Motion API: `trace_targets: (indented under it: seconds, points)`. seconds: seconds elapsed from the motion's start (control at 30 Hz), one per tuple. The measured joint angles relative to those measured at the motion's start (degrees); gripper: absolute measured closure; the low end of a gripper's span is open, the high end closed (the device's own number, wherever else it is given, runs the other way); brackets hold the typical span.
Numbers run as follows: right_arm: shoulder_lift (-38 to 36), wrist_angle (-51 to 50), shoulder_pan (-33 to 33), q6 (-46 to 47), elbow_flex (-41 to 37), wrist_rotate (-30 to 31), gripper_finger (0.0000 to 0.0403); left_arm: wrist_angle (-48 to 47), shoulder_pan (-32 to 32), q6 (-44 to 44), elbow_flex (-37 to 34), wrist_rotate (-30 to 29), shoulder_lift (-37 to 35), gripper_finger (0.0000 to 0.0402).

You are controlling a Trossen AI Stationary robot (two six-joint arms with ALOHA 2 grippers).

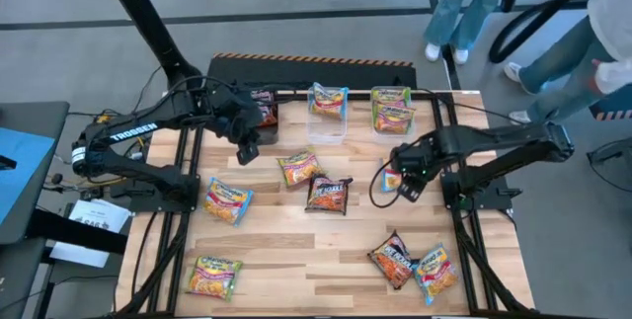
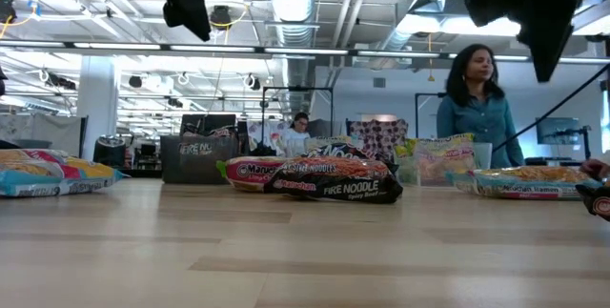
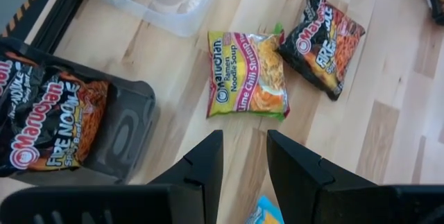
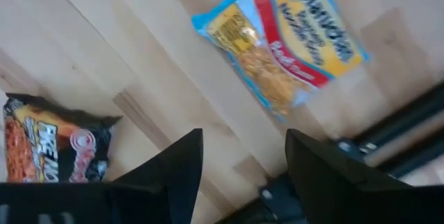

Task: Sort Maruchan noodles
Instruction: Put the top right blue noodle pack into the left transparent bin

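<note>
Maruchan noodle packets lie flat and scattered on the wooden table (image 1: pixel 296 250). A green-edged one (image 1: pixel 298 168) and a black one (image 1: pixel 329 195) are in the middle. A blue-edged one (image 1: pixel 228 200) and a green one (image 1: pixel 213 276) are at the left. A black one (image 1: pixel 392 259) and a blue one (image 1: pixel 434 272) are near the front right. My left gripper (image 3: pixel 243 172) hangs open above the table by the black box (image 3: pixel 121 130), near the green packet (image 3: pixel 248 75). My right gripper (image 4: pixel 243 172) is open, pointing down, above and beside a blue-edged packet (image 4: pixel 284 40).
At the far edge, the black box (image 1: pixel 262 107) holds a black packet (image 3: pixel 48 113). One clear tub (image 1: pixel 328 121) holds a blue packet and another tub (image 1: pixel 392 112) holds green ones. People (image 1: pixel 464 3) stand beyond the far right corner. Bare wood lies at the front centre.
</note>
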Motion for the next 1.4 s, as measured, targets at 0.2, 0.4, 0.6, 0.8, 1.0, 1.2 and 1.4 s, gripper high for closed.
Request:
trace_targets:
  seconds: [0.2,0.4,0.6,0.8,1.0,1.2,1.4]
  points:
    - [0.35,6.61,-0.46,2.53,-7.15,-0.24,0.0172,-0.59,0.0,0.0,0.0,0.02,0.02,0.0304]
    - [0.33,11.83,-2.25,6.59,-11.49,1.33,0.0172,-0.57,0.0,0.0,0.0,0.02,0.02,0.0304]
    - [0.33,17.15,-4.27,6.71,-15.6,1.34,0.0172,-0.57,0.0,0.0,0.0,0.02,0.02,0.0304]
    - [0.35,20.48,-6.93,6.22,-18.8,1.35,0.0172,-0.57,0.0,0.0,0.0,0.04,0.02,0.0304]
    - [0.33,23.11,-9.51,5.2,-19.98,1.7,0.0172,-0.57,0.0,0.0,0.0,0.03,0.02,0.0304]
    - [2.73,26.59,-11.45,5.04,-22.19,1.33,0.0172,-0.57,0.0,0.02,0.0,0.04,0.02,0.0304]
    - [8.47,27.6,-12.68,4.54,-21.91,1.31,0.0172,-0.59,0.0,0.02,0.0,0.04,0.04,0.0304]
